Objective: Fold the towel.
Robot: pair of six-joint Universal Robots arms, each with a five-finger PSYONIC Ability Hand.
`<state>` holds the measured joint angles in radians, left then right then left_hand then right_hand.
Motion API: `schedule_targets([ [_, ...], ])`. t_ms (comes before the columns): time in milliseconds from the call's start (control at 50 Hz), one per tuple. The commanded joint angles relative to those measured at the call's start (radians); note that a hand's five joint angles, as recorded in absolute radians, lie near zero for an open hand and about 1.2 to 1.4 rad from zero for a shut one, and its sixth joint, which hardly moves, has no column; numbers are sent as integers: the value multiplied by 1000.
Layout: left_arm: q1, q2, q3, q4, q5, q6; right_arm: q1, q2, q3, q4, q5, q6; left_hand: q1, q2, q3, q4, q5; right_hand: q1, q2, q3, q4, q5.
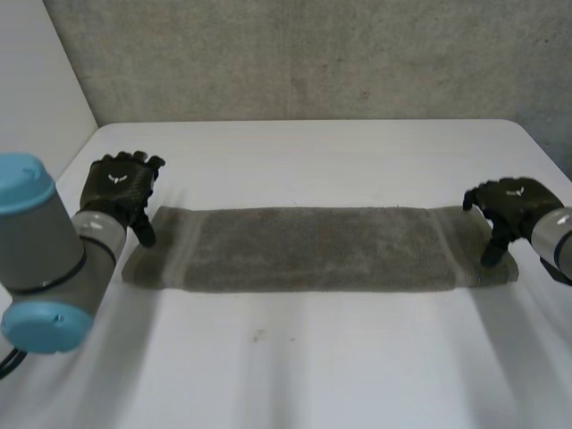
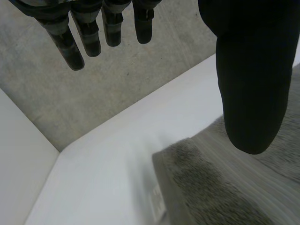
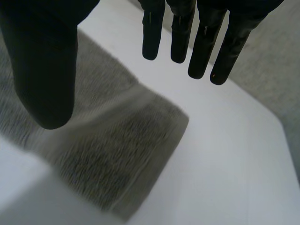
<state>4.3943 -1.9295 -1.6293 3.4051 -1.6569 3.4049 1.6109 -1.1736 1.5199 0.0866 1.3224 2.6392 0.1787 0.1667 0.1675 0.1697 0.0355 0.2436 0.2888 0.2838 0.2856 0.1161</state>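
A grey-brown towel (image 1: 313, 248) lies as a long folded strip across the middle of the white table (image 1: 295, 357). My left hand (image 1: 122, 189) hovers just above the strip's left end, fingers straight and open, holding nothing. In the left wrist view the towel's end (image 2: 211, 187) lies below the thumb (image 2: 253, 93), with a small white label at its edge. My right hand (image 1: 509, 206) hangs over the right end, also open. In the right wrist view the towel's corner (image 3: 140, 140) lies under the spread fingers (image 3: 187, 33), apart from them.
A grey wall (image 1: 313, 54) rises behind the table, and a white panel (image 1: 36, 80) stands at the left. Bare tabletop stretches in front of the towel and behind it.
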Motion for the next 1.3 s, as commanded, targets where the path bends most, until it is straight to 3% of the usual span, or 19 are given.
schedule_targets([
  [20, -7, 26, -116, 121, 0, -50, -66, 15, 112, -96, -43, -65, -3, 9, 8, 6, -35, 370, 325, 330, 328, 323],
  [160, -9, 23, -122, 128, -1, -52, -77, 64, 146, -208, -43, -99, -3, 9, 8, 6, -35, 534, 489, 494, 492, 487],
  [300, -7, 21, -129, 128, -1, -52, -85, 103, 138, -211, -45, -101, -3, 9, 8, 6, -35, 537, 492, 497, 495, 490],
  [360, -7, 20, -129, 128, -1, -52, -97, 117, 135, -211, -48, -102, -3, 9, 8, 6, -35, 643, 598, 603, 601, 596],
  [380, -7, 18, -130, 128, -1, -52, -101, 124, 134, -211, -49, -107, -3, 9, 8, 6, -35, 814, 769, 774, 772, 767],
  [400, -7, 18, -130, 128, -1, -52, -102, 124, 134, -211, -49, -107, -3, 9, 8, 6, -35, 816, 771, 776, 774, 769],
  [420, -7, 18, -130, 128, -1, -52, -105, 127, 128, -211, -48, -117, -3, 9, 8, 6, -35, 1149, 1104, 1109, 1107, 1102],
  [520, -9, 18, -132, 128, -3, -52, -148, 121, 106, -214, 12, -173, -3, 9, 8, 6, -35, 1153, 1107, 1112, 1111, 1106],
  [560, -9, 21, -133, 128, -4, -52, -177, 117, 73, -237, 131, -243, -3, 9, 8, 6, -35, 1153, 1107, 1112, 1111, 1106],
  [660, -9, 23, -138, 128, -1, -52, -227, 98, 37, -263, 242, -333, -3, 9, 8, 6, -35, 1153, 1107, 1112, 1111, 1106],
  [780, -10, 23, -136, 128, -3, -52, -200, 77, 17, -269, 205, -331, -3, 9, 8, 6, -35, 1153, 1107, 1112, 1111, 1106],
  [880, -9, 23, -136, 128, -3, -52, 13, -27, -10, -280, 166, -207, -3, 9, 8, 6, -35, 1153, 1107, 1112, 1111, 1106],
  [940, -7, 23, -136, 128, -3, -52, 75, -37, -23, -285, 159, -183, -3, 9, 8, 6, -35, 1153, 1107, 1112, 1111, 1106],
  [980, -7, 24, -136, 128, -4, -52, 214, -37, -47, -307, 130, -153, -3, 9, 8, 6, -35, 1153, 1107, 1112, 1111, 1106],
  [1060, -7, 24, -136, 128, -4, -52, 351, -21, -63, -352, 80, -151, -3, 9, 8, 6, -35, 1153, 1107, 1112, 1111, 1106],
  [1100, -9, 24, -138, 128, -4, -52, 478, 46, -84, -405, 0, -147, -3, 9, 8, 6, -35, 1153, 1107, 1112, 1111, 1106],
  [1200, -10, 20, -138, 131, -4, -52, 601, 171, -134, -433, -95, -142, -3, 9, 8, 6, -35, 1153, 1107, 1112, 1111, 1106],
  [1300, -10, 10, -136, 132, -4, -50, 670, 304, -170, -420, -115, -146, -3, 9, 8, 6, -35, 1153, 1107, 1112, 1111, 1106],
])
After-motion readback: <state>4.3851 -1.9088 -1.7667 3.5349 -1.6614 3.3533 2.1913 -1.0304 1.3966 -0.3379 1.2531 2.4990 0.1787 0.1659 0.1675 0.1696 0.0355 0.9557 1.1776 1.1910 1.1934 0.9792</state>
